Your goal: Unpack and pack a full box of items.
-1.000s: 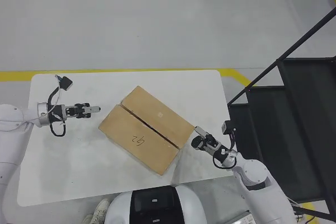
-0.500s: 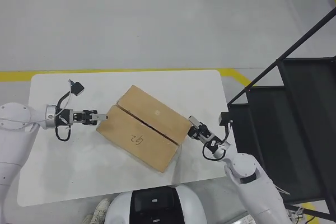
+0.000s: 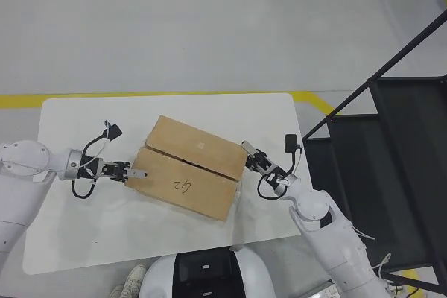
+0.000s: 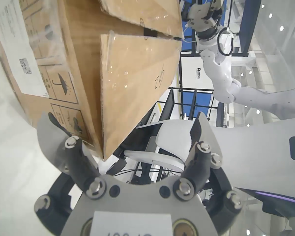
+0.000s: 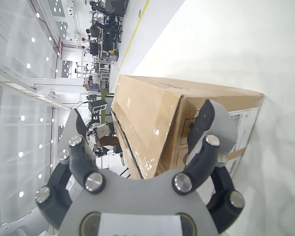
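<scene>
A brown cardboard box [image 3: 186, 165] lies in the middle of the white table [image 3: 97, 231], its two top flaps down with a seam between them. My left gripper [image 3: 138, 173] is open at the box's left end, a flap corner [image 4: 105, 148] between its fingers. At the box's right end my right gripper [image 3: 247, 150] stands open, with the box edge [image 5: 172, 128] between its fingers. The box [image 4: 127, 74] carries a handwritten mark on the near flap and printed labels on its end walls.
A dark metal staircase [image 3: 387, 141] stands just right of the table. A yellow floor line [image 3: 208, 94] runs behind the table's far edge. Bare tabletop lies to the left and front of the box.
Both grippers have closed in on the box ends from left and right. The box has shifted a little leftward and turned slightly.
</scene>
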Robot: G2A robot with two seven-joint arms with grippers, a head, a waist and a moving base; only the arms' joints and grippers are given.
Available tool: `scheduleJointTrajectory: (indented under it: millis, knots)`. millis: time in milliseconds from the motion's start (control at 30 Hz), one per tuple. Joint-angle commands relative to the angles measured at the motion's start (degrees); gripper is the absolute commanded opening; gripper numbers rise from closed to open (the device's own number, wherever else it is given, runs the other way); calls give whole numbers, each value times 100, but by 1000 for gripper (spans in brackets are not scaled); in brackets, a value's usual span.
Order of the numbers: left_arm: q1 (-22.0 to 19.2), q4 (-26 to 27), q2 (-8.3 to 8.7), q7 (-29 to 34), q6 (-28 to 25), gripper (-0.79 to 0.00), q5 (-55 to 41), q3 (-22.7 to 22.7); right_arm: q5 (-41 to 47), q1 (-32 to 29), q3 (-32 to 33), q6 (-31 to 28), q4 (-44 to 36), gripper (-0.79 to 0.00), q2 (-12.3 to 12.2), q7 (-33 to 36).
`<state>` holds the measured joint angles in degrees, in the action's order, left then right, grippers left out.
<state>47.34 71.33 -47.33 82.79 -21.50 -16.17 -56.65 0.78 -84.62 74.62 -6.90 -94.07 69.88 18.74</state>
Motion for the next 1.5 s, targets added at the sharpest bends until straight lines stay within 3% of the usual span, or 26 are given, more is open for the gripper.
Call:
scheduleJointTrajectory:
  millis: [0, 367, 733, 1000, 1233, 1367, 1467]
  knots:
    - [14, 80, 49, 7, 7, 0, -1, 68, -93, 92, -37, 44, 16, 0, 7, -26]
    - [172, 715, 465, 19, 18, 0, -90, 425, -1096, 760, -384, 621, 231, 0, 54, -181]
    - [38, 1267, 863, -25, -26, 0, -205, 1024, -1248, 1247, -749, 733, 428, 0, 149, -139]
    - [-208, 1470, 1053, -57, -58, 0, -280, 1615, -1257, 1594, -888, 734, 649, 0, 213, -134]
    - [-506, 1050, 1117, -367, -367, 0, -932, 1841, -1360, 1586, -736, 625, 745, 0, 204, -245]
    - [-566, 732, 1164, -685, -685, 0, -1612, 1678, -1301, 1286, -422, 520, 471, 0, 152, -320]
    - [-509, 549, 1206, -957, -956, 0, -2134, 1476, -738, 891, -101, 344, 75, 0, 100, 55]
